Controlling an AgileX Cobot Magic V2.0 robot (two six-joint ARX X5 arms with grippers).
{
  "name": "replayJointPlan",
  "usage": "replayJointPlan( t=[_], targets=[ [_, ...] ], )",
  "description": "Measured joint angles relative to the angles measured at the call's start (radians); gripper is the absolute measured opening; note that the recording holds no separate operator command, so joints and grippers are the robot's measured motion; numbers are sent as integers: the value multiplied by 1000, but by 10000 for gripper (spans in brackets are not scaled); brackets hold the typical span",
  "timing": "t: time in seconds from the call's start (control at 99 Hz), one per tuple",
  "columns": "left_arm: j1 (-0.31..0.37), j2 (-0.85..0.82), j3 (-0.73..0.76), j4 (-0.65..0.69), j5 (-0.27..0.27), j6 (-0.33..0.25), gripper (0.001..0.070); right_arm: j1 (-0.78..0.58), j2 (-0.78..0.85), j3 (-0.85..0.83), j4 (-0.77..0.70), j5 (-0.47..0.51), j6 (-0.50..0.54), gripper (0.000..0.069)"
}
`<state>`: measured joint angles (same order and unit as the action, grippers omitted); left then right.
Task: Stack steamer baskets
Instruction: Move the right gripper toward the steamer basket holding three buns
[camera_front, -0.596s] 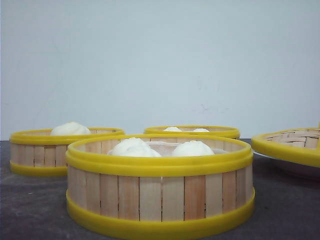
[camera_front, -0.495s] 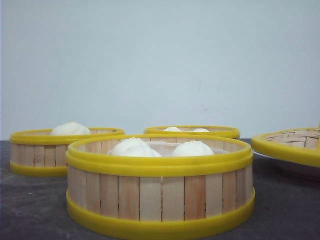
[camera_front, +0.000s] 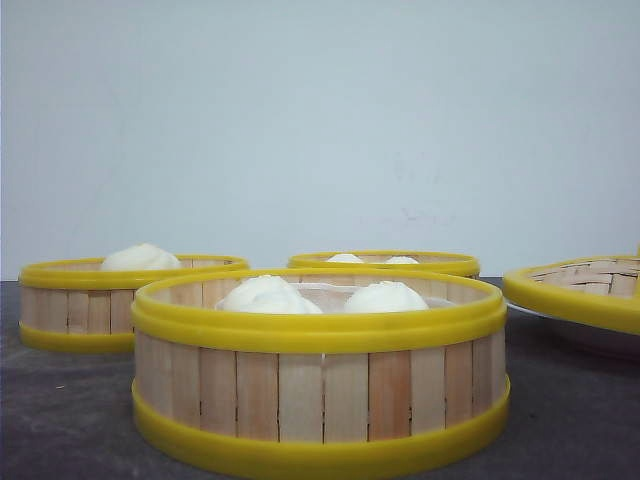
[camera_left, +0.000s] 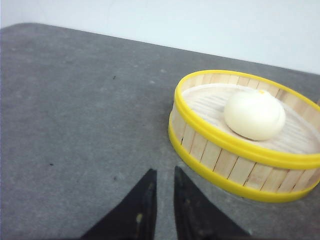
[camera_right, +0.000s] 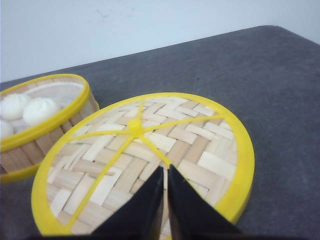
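While three steamer baskets sat apart on the dark table (camera_front: 60, 420), the nearest basket (camera_front: 320, 385) stood front and centre holding two white buns (camera_front: 385, 297). Behind it to the left was a second basket (camera_front: 80, 305) with one bun (camera_left: 255, 115), and a third basket (camera_front: 400, 263) stood farther back. At right lay the woven lid (camera_right: 145, 155). Over it hung the right gripper (camera_right: 165, 172), fingers nearly together, holding nothing. Beside the second basket, the left gripper (camera_left: 165, 175) was likewise almost closed and empty.
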<state>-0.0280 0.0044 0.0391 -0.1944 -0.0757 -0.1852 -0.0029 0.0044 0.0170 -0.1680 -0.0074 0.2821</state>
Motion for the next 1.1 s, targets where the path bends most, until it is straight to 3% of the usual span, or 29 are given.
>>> replayJointPlan(
  t=[0.273, 0.505, 0.657, 0.778, 0.96, 1.041, 1.101],
  targets=[
    [0, 11, 6, 18, 0, -76, 31, 0, 28, 27, 7, 6, 99, 9],
    [0, 165, 186, 42, 0, -112, 31, 0, 237, 277, -9, 29, 84, 9],
    [0, 346, 397, 14, 6, -94, 31, 0, 427, 522, -95, 31, -12, 9],
    [0, 487, 586, -39, 58, -59, 31, 0, 558, 703, -179, 31, -89, 9],
    [0, 622, 706, -48, 116, -8, 34, 3, 649, 762, -222, -9, -129, 9],
    [0, 658, 706, -64, 134, -2, 114, 5, 674, 762, -235, -47, -133, 40],
    [0, 683, 706, -77, 143, 4, 255, 8, 682, 762, -238, -66, -134, 177]
  ],
)
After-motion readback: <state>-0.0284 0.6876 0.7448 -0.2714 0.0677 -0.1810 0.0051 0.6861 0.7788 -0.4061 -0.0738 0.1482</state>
